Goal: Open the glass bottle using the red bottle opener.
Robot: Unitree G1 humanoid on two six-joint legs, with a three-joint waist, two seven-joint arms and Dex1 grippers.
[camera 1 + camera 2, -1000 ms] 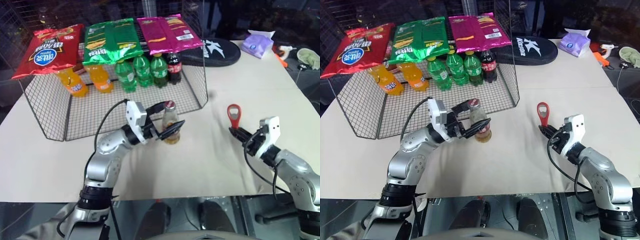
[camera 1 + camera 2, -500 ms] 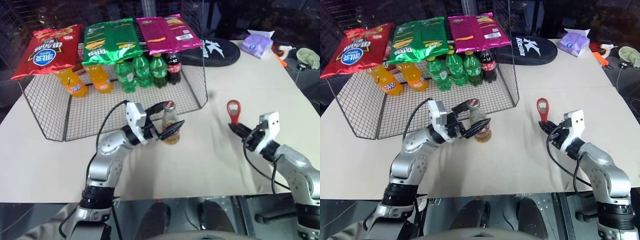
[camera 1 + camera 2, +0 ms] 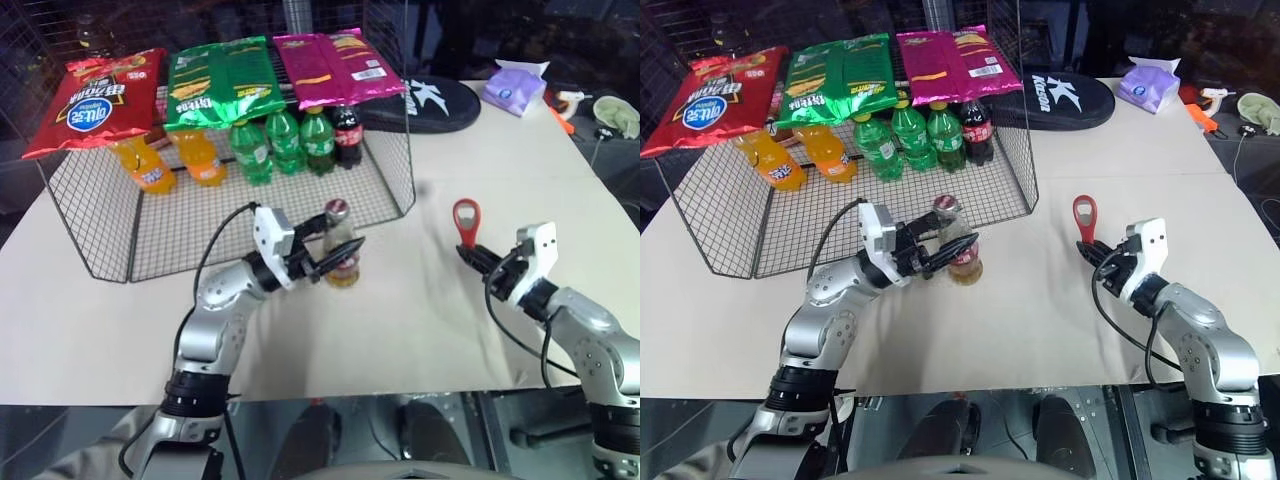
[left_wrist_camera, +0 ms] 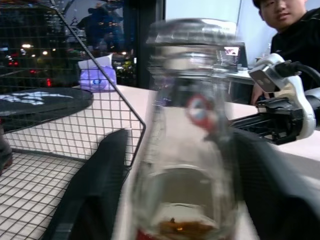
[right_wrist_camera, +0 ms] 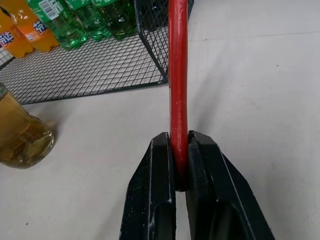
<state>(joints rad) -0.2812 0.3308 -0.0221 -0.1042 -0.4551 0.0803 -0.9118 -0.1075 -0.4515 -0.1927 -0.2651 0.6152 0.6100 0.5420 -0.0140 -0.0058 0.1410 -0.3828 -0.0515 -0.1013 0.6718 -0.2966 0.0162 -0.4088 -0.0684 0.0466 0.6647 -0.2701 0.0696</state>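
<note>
The glass bottle [image 3: 342, 268] stands on the table just in front of the wire basket, amber drink in its base and a metal cap on top. My left gripper [image 3: 342, 235] reaches in from the left, closing on the bottle's body. In the left wrist view the bottle [image 4: 187, 150] sits between both black fingers [image 4: 95, 195]. To the right, my right gripper [image 3: 476, 256] is shut on the handle of the red bottle opener [image 3: 466, 218], which stands upright with its loop head on top. The opener [image 5: 177, 75] is pinched edge-on in the right wrist view, well away from the bottle.
A wire basket [image 3: 100, 200] at the back left holds orange, green and dark cola bottles, with snack bags on top. A black bag [image 3: 430, 100] and a tissue pack [image 3: 515, 85] lie at the back right. A person [image 4: 295, 30] sits beyond the table.
My left gripper's fingers have closed in on the glass bottle, which has shifted slightly. The right gripper holds the opener in the same place.
</note>
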